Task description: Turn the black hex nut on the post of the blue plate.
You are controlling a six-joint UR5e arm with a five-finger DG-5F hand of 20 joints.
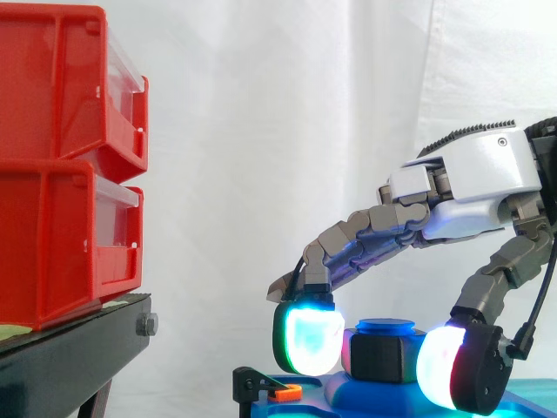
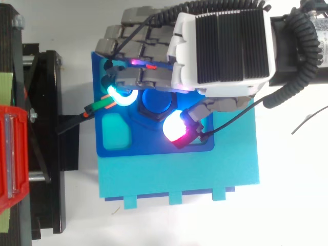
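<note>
The black hex nut [image 1: 383,355] sits on the blue post [image 1: 385,326] of the blue plate [image 2: 115,149], low in the side view. My hand [image 1: 474,178] reaches in from the right and arches over it. A cyan-green glowing fingertip [image 1: 306,340] rests against the nut's left side, and the thumb's white-magenta pad [image 1: 444,366] rests against its right side, so the nut is pinched between them. From above, the hand [image 2: 220,46] covers the plate's far half; the post's round top [image 2: 156,100] shows between fingertip and thumb pad [image 2: 173,127].
The blue plate lies on a larger teal base [image 2: 205,171]. An orange clip on a black bracket [image 1: 285,393] stands at the plate's left edge. Two stacked red bins [image 1: 61,165] on a black stand [image 1: 70,357] stand to the left.
</note>
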